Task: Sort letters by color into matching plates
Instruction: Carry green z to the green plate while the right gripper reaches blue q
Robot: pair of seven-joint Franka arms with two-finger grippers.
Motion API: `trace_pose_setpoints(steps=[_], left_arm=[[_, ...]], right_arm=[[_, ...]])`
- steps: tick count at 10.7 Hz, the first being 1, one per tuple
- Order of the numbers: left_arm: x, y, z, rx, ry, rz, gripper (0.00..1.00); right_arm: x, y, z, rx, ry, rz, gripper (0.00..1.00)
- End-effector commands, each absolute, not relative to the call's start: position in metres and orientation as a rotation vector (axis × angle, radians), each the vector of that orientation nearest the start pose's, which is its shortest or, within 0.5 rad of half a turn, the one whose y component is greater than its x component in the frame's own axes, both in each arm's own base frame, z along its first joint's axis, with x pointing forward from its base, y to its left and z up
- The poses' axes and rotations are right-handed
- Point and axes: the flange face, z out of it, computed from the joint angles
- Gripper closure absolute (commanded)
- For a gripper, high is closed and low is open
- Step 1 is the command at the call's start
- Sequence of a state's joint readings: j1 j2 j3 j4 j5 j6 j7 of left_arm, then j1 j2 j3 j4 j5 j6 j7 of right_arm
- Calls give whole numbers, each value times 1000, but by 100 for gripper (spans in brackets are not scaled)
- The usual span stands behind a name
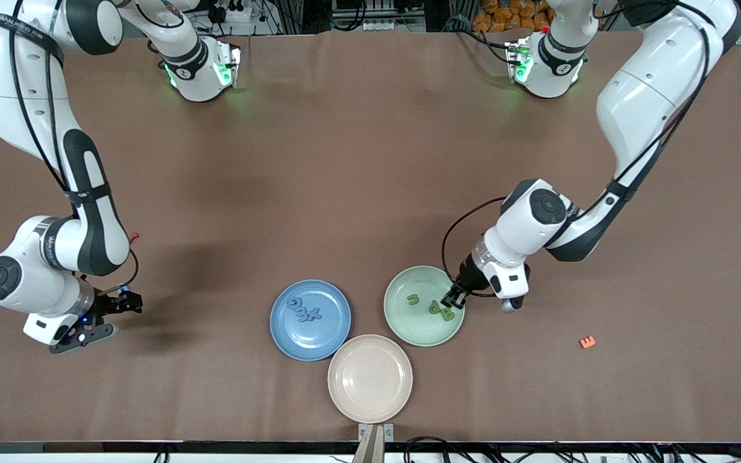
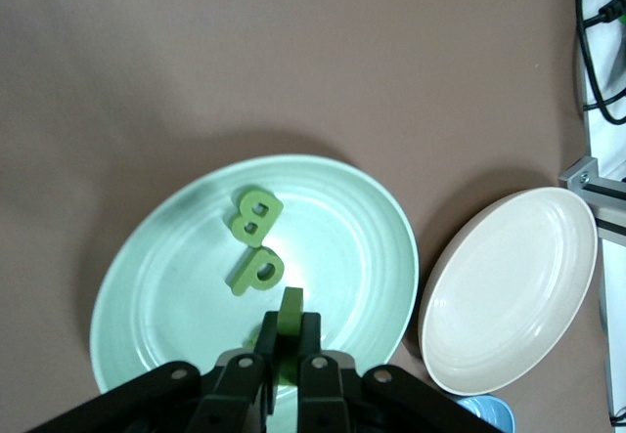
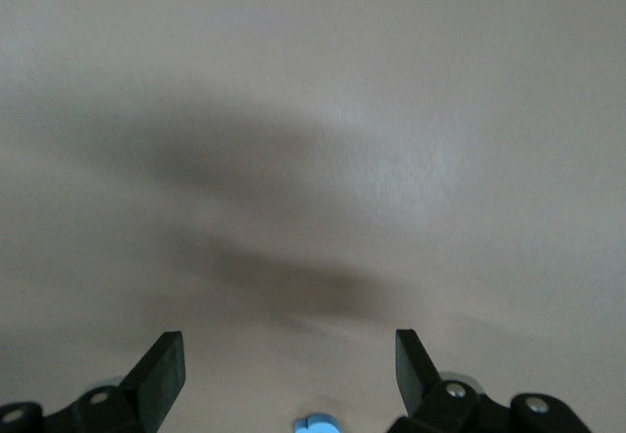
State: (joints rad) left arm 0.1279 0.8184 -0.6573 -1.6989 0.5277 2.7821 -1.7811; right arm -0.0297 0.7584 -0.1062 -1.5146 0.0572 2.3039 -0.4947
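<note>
your right gripper (image 1: 110,315) hung over the table (image 1: 357,161) by a blue letter at the right arm's end, fingers spread wide with nothing between them; that arm was moving. next came the blue plate (image 1: 280,334), carrying blue letters (image 1: 304,308), with the beige-pink plate (image 1: 370,408) just beside it, nearer the front camera and bare. then the green plate (image 1: 409,328), with a u (image 1: 413,299), a p (image 1: 434,307) and a b (image 1: 447,314) lying flat in it. your left gripper (image 1: 455,298) was over that plate's rim on the left arm's side, clamped tight on a fourth green letter (image 2: 290,318).

the relation that mattered, as i judge it: the held letter already sat above the plate's floor, so the release needed only a drop straight down. its long axis ran out past the fingertips toward the p, close enough that it could land against it.

the front view hid the held letter under the wrist; the left wrist view showed it pinched between the fingers (image 2: 309,340). the front view alone showed the orange letter (image 1: 587,342) lying well apart toward the left arm's end, nearer to your left arm.
</note>
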Motion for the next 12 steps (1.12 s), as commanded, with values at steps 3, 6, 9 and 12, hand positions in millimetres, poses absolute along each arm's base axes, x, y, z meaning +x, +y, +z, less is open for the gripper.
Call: trace_pose_setpoints(steps=[3, 6, 9, 12], left_arm=[[628, -354, 231, -3036, -1933, -211, 57], [630, -349, 232, -3060, -1799, -346, 0], [629, -343, 236, -3038, -1630, -445, 0], [642, -329, 266, -2998, -1517, -537, 0]], right_arm=[[687, -129, 203, -3114, -416, 13, 5], [676, -131, 194, -3056, -295, 15, 6], [660, -131, 189, -3052, -276, 27, 7], [651, -132, 185, -3064, -266, -2, 8]])
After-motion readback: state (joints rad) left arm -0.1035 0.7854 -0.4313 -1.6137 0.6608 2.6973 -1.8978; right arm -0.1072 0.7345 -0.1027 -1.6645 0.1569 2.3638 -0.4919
